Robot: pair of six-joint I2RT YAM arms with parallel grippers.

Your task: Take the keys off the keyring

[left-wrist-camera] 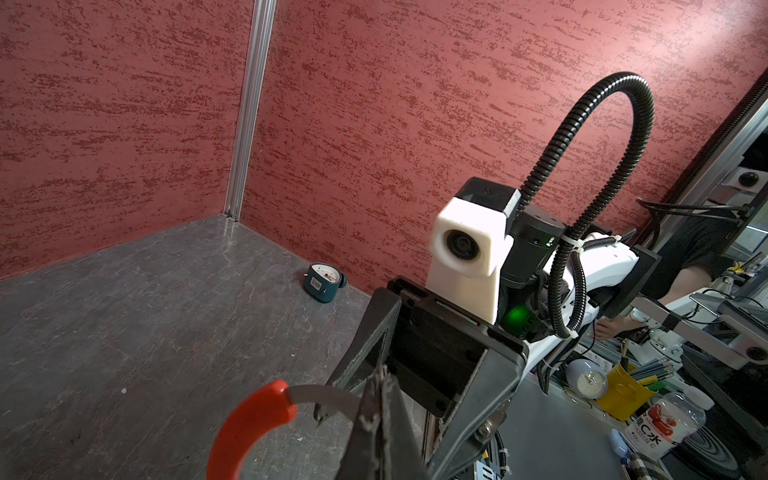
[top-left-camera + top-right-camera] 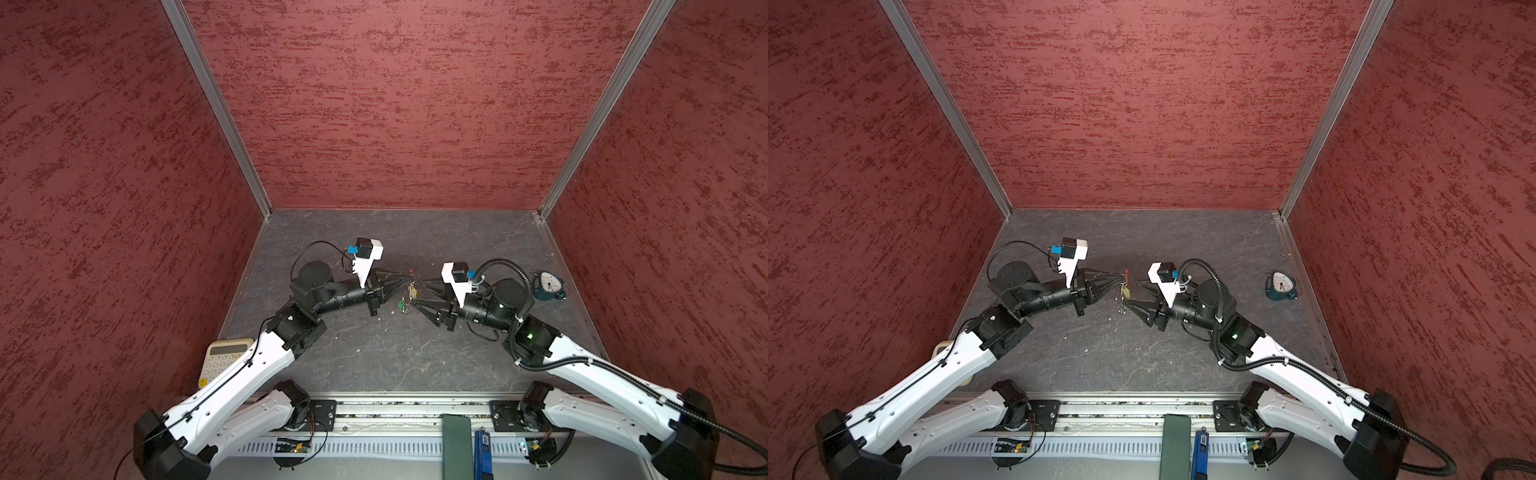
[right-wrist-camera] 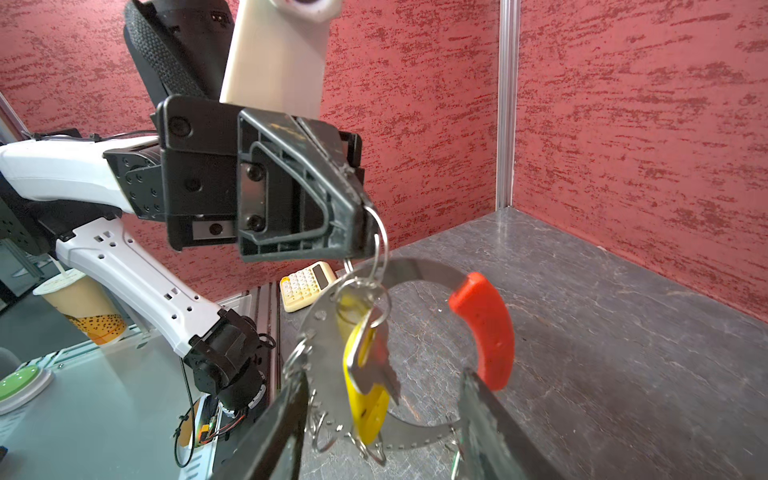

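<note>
The keyring (image 3: 419, 269) is a flat metal band with small rings and a red sleeve (image 3: 486, 328), hanging above the table. My left gripper (image 1: 382, 374) is shut on the band beside the red sleeve (image 1: 249, 424); both top views show it (image 2: 405, 279) (image 2: 1121, 277). A yellow key tag (image 3: 368, 411) with a metal key hangs from a ring. A green tag (image 2: 402, 306) dangles lowest. My right gripper (image 3: 382, 376) is open, its fingers either side of the yellow tag, and shows in both top views (image 2: 419, 291) (image 2: 1132, 294).
A dark teal alarm clock (image 2: 548, 286) (image 1: 324, 282) lies near the right wall. A cream calculator (image 2: 222, 359) (image 3: 305, 284) sits at the front left, partly under the left arm. Red textured walls close in three sides. A dark green object (image 2: 456, 444) rests on the front rail.
</note>
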